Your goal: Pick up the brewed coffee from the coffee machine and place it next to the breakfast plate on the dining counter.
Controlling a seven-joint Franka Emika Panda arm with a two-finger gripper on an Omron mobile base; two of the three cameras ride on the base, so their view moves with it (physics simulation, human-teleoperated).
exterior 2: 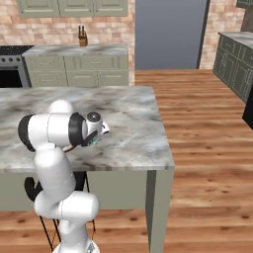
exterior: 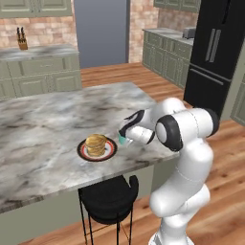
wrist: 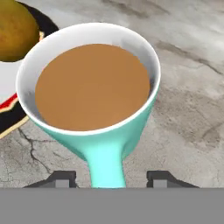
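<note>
Hand view shows the mug (wrist: pixel 94 109) upright, full of light brown coffee, its handle pointing back between the fingertips (wrist: pixel 63 178), which stand apart on either side; whether they grip it I cannot tell. It sits just beside the breakfast plate (exterior: pixel 97 149) near the marble dining counter's (exterior: pixel 43 119) edge. From the left base, the gripper (exterior: pixel 125 135) hides most of the mug. Brick tile and green cabinets (exterior: pixel 40 74) lie behind.

The teal mug of brown coffee (wrist: pixel 94 87) sits upright, handle toward the camera, just beside the pancake plate (exterior: pixel 97 150) on the marble dining counter (exterior: pixel 43 124), apparently touching the counter.
</note>
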